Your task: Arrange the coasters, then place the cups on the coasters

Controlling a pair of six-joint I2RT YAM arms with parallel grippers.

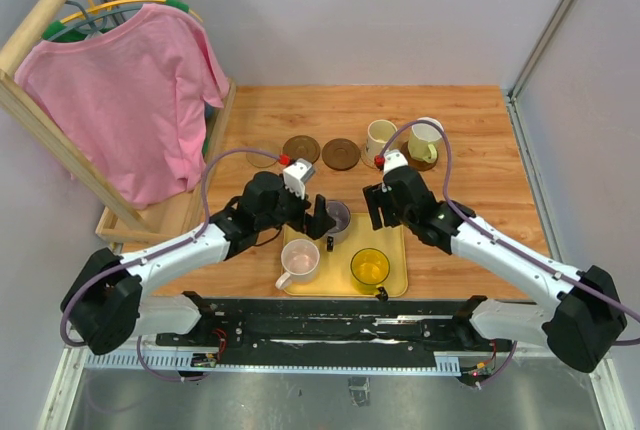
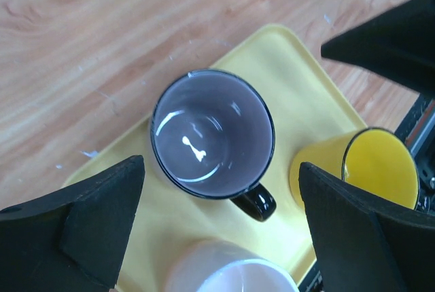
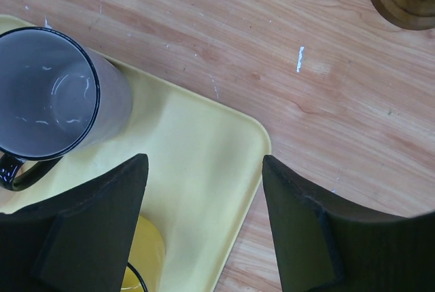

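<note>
A purple-grey cup stands upright at the far end of the yellow tray, with a pink cup and a yellow cup nearer. My left gripper hangs open over the purple-grey cup's handle, holding nothing. My right gripper is open above the tray's far right corner. Two dark brown coasters lie bare behind. A pale-green cup sits on a dark coaster. A cream cup stands beside it.
A paler disc lies left of the dark coasters, partly behind the left arm's cable. A wooden rack with a pink shirt stands along the table's left side. Walls close in the back and right edges.
</note>
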